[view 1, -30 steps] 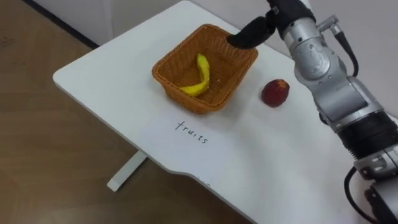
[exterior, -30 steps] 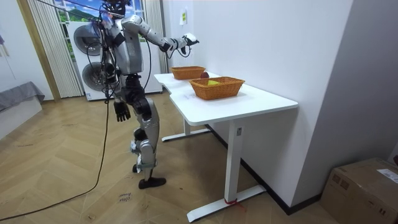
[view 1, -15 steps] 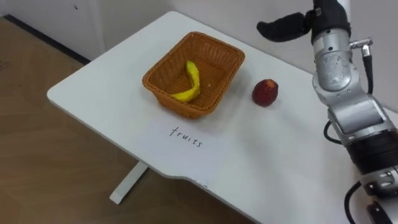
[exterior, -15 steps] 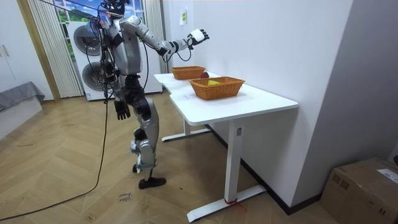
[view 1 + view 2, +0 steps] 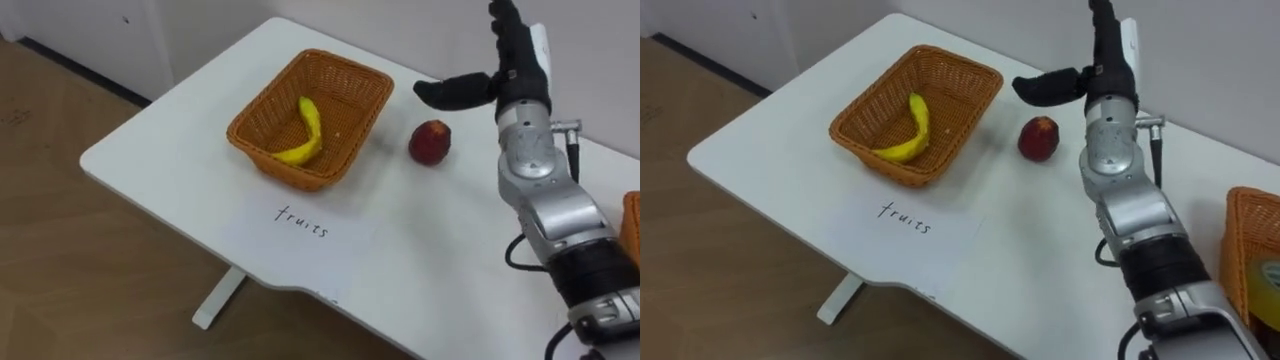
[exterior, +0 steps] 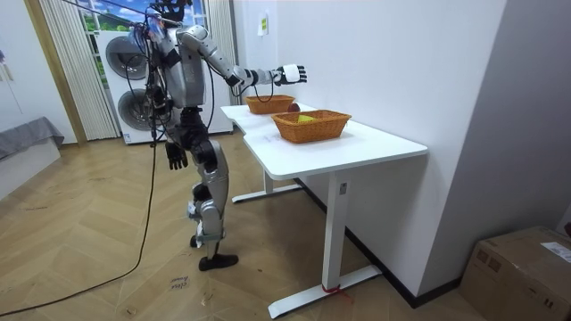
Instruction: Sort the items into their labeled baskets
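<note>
A wicker basket [image 5: 254,113] on the white table [image 5: 170,140] holds a yellow banana [image 5: 308,130]. To its right a red apple [image 5: 430,142] lies on the tabletop. My right hand [image 5: 517,62] is raised above the table just right of the apple, open, with fingers straight ahead and the thumb pointing left over the fruit; it holds nothing. In the room view my left hand [image 6: 176,159] hangs by my side, fingers relaxed. There I stand at the table's long side with my right arm stretched over it.
A paper label [image 5: 303,220] lies in front of the fruit basket. A second wicker basket [image 5: 1246,222] stands at the far right with something yellow and green inside. The table's front edge [image 5: 260,280] drops to a wooden floor. A wall runs behind the table.
My right hand has left the fruit basket's far corner, swung right and slightly down, and now hovers level beside the apple. The eye view has shifted a little.
</note>
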Motion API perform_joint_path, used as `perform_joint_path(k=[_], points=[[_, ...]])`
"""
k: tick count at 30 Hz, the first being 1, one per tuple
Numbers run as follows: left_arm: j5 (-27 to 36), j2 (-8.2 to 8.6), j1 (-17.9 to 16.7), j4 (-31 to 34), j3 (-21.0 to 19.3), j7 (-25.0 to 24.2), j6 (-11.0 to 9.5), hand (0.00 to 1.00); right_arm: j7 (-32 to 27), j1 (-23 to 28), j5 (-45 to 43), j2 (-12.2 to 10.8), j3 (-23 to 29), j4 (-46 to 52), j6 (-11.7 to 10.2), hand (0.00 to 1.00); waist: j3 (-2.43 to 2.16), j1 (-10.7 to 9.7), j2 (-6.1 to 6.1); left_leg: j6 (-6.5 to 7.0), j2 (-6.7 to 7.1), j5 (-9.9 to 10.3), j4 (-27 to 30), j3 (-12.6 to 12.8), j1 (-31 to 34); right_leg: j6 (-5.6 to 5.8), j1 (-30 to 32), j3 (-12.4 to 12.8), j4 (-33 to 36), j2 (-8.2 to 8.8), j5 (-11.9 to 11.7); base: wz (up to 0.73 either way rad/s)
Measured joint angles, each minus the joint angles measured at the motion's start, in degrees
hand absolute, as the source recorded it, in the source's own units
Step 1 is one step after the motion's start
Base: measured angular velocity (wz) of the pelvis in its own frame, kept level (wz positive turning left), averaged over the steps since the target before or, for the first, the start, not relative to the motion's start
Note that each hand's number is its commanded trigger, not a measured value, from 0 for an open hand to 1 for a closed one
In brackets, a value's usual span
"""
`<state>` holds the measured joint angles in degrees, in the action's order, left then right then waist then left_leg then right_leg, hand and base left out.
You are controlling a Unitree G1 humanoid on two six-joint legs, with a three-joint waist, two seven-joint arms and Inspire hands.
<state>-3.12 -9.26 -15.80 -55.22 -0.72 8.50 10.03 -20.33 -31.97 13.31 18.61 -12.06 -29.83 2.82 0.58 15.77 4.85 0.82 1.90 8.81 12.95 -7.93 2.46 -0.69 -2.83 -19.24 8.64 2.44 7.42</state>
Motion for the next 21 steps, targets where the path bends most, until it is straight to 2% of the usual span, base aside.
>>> perform_joint_path(k=[6,8,17,21], points=[[0.16,-0.08,0.70,0.01,2.50,0.07,-0.01,0.00,0.50,-0.11,2.71,-0.02,0.09,-6.44,0.00,0.00,-0.19,-0.46,0.17,0.06,0.07,-0.13,0.05,-0.05,1.51,-0.02,1.45,-0.11,0.15,0.05,0.03,0.01],[0.22,-0.08,1.25,0.01,3.36,0.06,-0.05,0.00,0.54,-1.10,3.17,-0.02,0.14,-8.83,-0.11,0.00,-0.09,-1.27,-0.21,0.07,0.07,-0.14,0.44,-0.07,2.68,-0.12,2.37,-1.05,0.27,0.22,-0.16,0.02],[0.21,-0.16,3.33,-0.04,6.23,-0.20,-0.57,0.00,0.54,-3.48,4.48,-0.04,0.38,-13.37,-0.33,0.00,0.16,-1.41,-1.17,0.10,-0.14,-0.47,0.15,0.21,5.95,-0.33,6.39,-1.08,1.26,0.42,-0.31,-0.02],[0.43,-0.18,4.72,-0.12,6.52,-0.23,-0.87,0.00,1.18,-5.04,4.76,-0.05,0.38,-15.01,-0.54,0.00,0.24,-1.54,-1.16,0.06,-0.19,-0.66,-0.02,0.28,7.09,-0.43,7.88,-1.12,1.45,0.43,-0.38,0.00]])
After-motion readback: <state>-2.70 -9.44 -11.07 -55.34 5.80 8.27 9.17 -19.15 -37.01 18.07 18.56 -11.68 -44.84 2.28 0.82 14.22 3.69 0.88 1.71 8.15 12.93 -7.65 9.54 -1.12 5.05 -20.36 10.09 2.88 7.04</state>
